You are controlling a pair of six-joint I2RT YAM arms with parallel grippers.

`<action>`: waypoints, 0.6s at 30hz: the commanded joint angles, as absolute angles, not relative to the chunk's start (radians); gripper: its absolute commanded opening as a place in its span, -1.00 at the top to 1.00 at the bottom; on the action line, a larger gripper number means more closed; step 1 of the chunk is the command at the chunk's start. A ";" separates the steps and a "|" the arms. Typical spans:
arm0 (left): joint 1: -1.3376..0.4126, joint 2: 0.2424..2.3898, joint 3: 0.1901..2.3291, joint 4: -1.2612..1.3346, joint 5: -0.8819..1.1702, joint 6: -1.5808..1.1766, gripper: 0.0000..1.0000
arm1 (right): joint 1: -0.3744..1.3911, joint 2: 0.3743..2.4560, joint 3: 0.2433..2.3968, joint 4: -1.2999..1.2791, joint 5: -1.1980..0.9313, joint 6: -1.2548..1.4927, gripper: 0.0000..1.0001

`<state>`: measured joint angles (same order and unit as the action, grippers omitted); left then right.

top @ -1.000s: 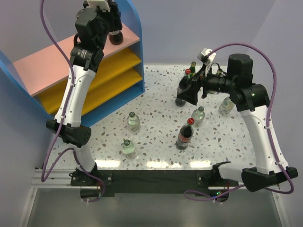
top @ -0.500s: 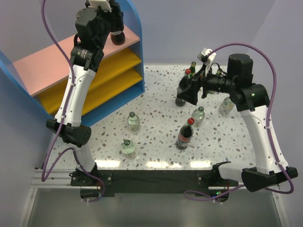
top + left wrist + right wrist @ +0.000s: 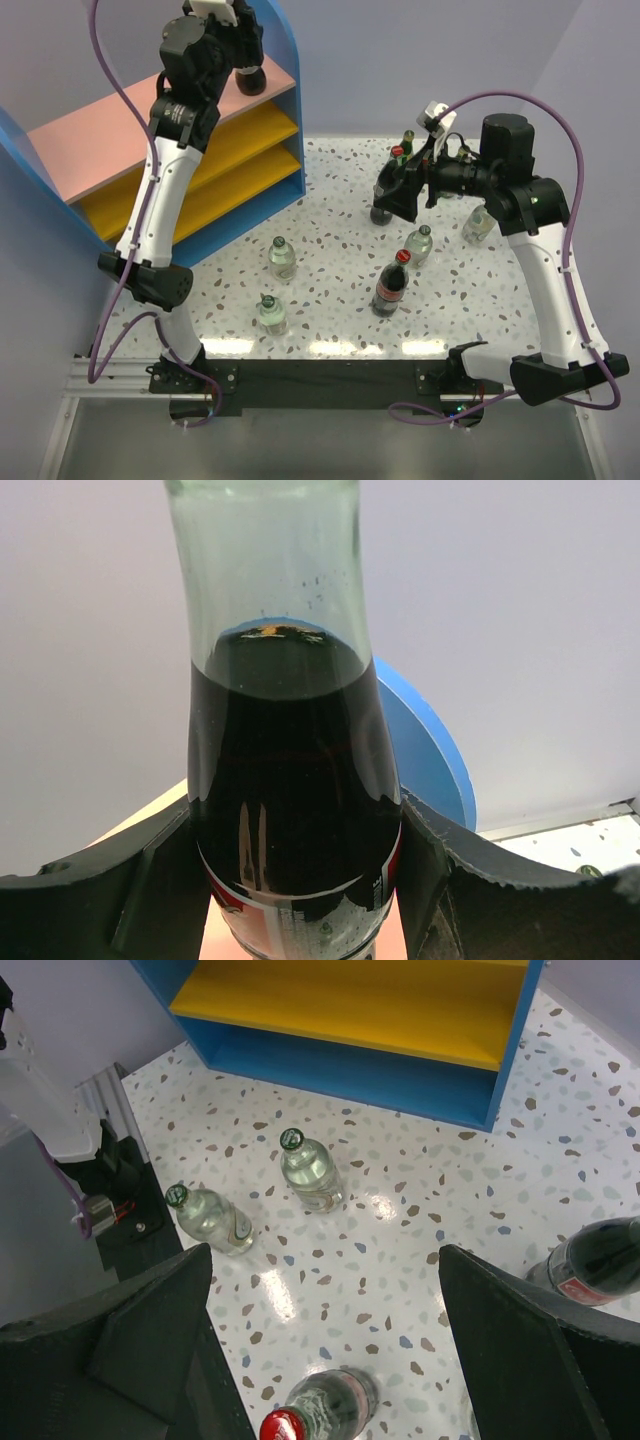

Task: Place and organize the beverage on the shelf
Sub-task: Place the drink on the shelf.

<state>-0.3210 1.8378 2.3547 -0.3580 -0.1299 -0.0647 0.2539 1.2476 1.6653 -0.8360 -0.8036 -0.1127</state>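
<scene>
1. Nearest the arm bases, a first clear bottle point(image 3: 270, 313) with a green cap stands upright on the table point(image 3: 330, 215). A second clear bottle point(image 3: 282, 258) stands just beyond it, apart from it.

2. To their right, a near cola bottle point(image 3: 390, 287) with a red cap stands upright. A third clear bottle point(image 3: 418, 243) is just beyond it. A fourth clear bottle point(image 3: 478, 222) stands further right, partly hidden by the right arm.

3. The right gripper point(image 3: 400, 192) hangs over the middle of the table. Its jaws stand wide apart and grip nothing. In the wrist view a red-capped bottle point(image 3: 315, 1408) shows low between the fingers point(image 3: 150, 1340), clear of both. From above, a dark bottle base point(image 3: 381, 212) shows beneath this gripper.

4. Behind the right gripper, a green glass bottle point(image 3: 407, 140) and another red cap point(image 3: 397, 153) stand close together. The gripper hides the rest of that group.

5. The shelf point(image 3: 285, 60) stands at the far left of the table. Its two yellow boards point(image 3: 240, 140) carry no bottles where they are visible.

6. The left gripper point(image 3: 243, 55) reaches over the far end of the pink top board point(image 3: 130, 140), beside the blue side panel. Its jaws are clamped on the held cola bottle point(image 3: 295, 810), one finger on each side of the body at the red label. This bottle is upright. Whether its base touches the pink board cannot be told.
</scene>
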 commanded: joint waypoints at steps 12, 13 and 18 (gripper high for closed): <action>-0.316 1.870 2.370 -0.256 -0.112 -0.049 -0.46 | 0.250 1.230 1.683 -0.804 -0.802 -0.107 -0.98; -0.316 1.870 2.370 -0.256 -0.109 -0.049 -0.49 | 0.250 1.229 1.683 -0.805 -0.802 -0.109 -0.98; -0.316 1.861 2.372 -0.256 -0.110 -0.048 -0.65 | 0.250 1.230 1.683 -0.804 -0.801 -0.109 -0.98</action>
